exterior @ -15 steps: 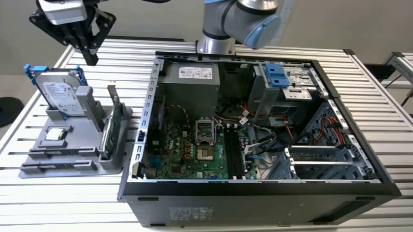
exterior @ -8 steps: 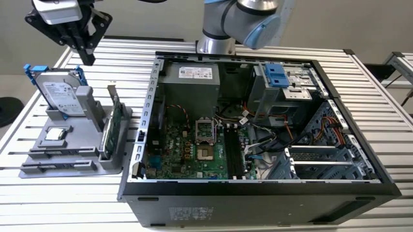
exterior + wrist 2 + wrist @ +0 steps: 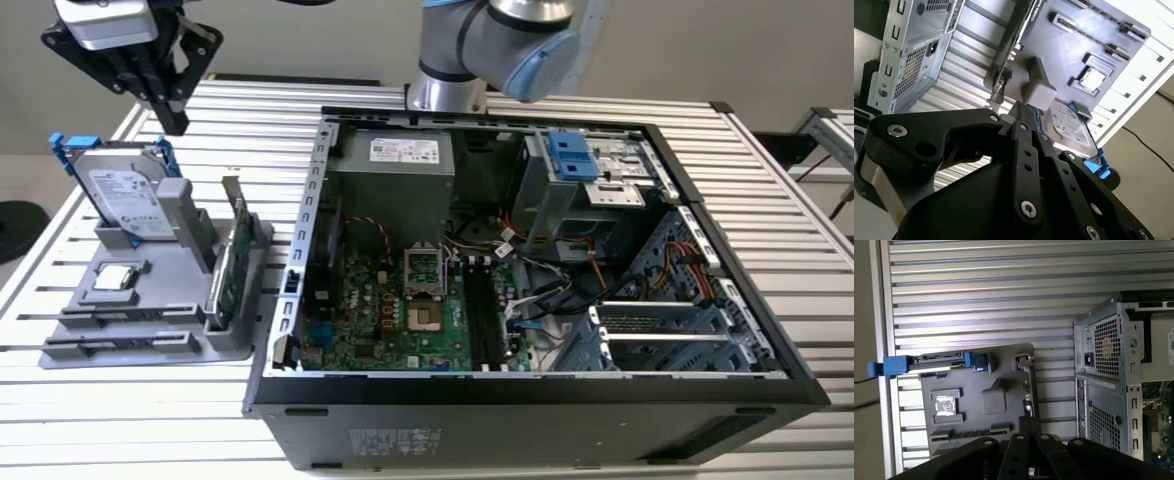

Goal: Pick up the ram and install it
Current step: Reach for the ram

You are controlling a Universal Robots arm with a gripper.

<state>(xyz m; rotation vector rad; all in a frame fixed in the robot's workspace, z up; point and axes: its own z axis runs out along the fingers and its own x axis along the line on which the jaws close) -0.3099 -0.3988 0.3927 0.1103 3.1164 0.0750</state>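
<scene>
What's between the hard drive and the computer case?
In the exterior view, the green card stands on edge between the hard drive and the case.

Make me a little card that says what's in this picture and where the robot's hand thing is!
end effector: in the air above the gray holder, apart from it
nearest thing: hard drive, standing upright in the holder
also in holder: green card, on edge
computer case: open, on the exterior view's right of the holder, motherboard showing
table: slatted metal
</scene>
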